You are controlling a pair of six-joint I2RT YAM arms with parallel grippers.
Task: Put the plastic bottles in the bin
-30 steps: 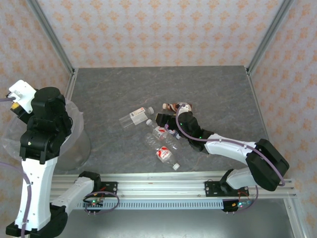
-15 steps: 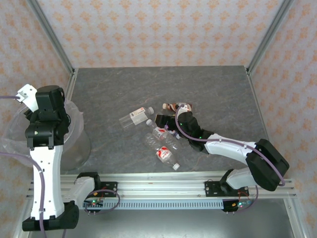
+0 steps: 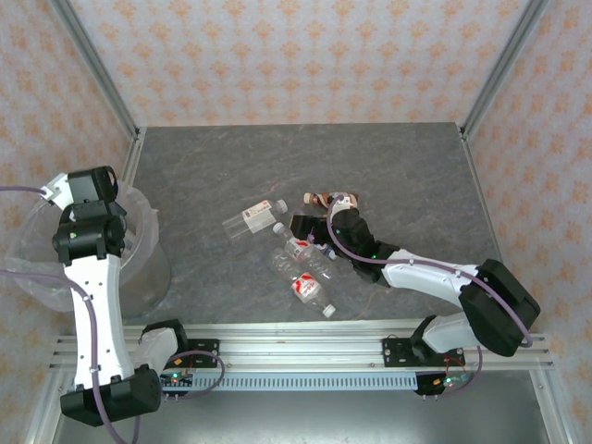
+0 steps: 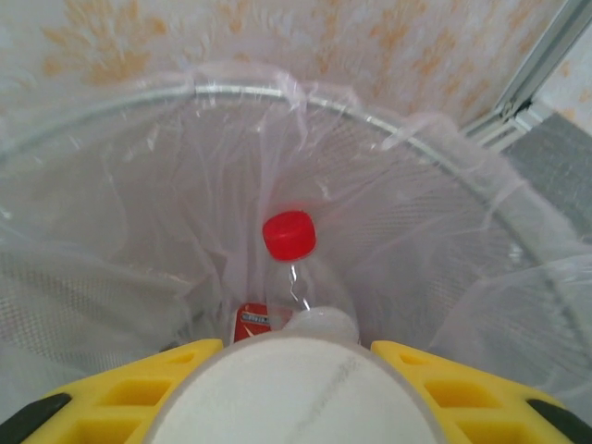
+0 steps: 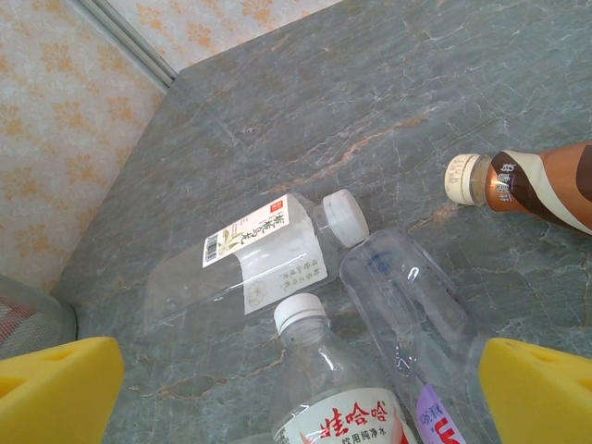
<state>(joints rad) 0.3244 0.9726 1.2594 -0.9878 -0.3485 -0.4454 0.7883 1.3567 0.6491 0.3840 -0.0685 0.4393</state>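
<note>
Left hand hangs clenched round a white bottle straight above the bin. Right hand, spread wide, hovers over other bottles lying on the desk, well right of the bin, nearer that arm.

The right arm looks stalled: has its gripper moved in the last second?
No. In the top view the right gripper sits at the same spot near the brown bottle.
</note>
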